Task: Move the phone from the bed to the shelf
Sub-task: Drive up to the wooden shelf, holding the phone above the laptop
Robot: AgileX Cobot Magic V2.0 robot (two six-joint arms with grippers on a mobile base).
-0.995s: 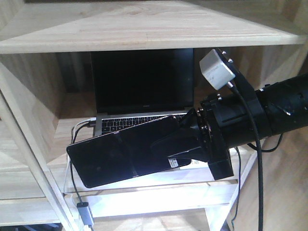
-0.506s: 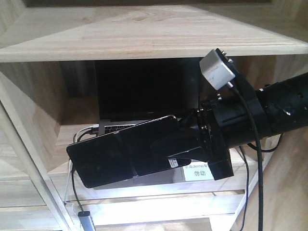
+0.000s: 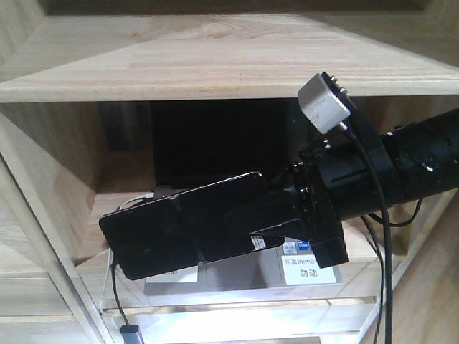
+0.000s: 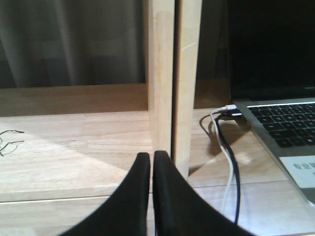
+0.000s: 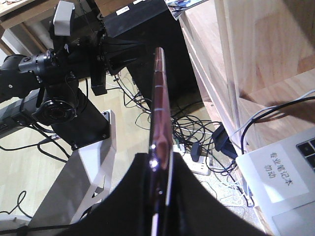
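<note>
The phone (image 3: 179,229), a glossy black slab with a pinkish-gold rim, hangs tilted in the air in front of the shelf (image 3: 215,61). My right gripper (image 3: 267,223) is shut on its right end. The right wrist view shows the phone (image 5: 159,98) edge-on between the black fingers of the right gripper (image 5: 160,164). It is level with the shelf compartment that holds a laptop. My left gripper (image 4: 151,156) is shut on nothing, just in front of a shelf upright (image 4: 162,73). The bed is out of view.
A grey laptop (image 3: 215,136) with a black screen stands open inside the compartment, a white label (image 3: 305,271) on its palm rest. Cables (image 4: 225,152) run from its left side. A power strip and tangled cables (image 5: 197,164) lie on the floor below. My left arm (image 5: 49,64) stands to the left.
In the front view the shelf and laptop have slid downward while the phone and right gripper keep their place in the frame. The phone now sits higher against the laptop compartment.
</note>
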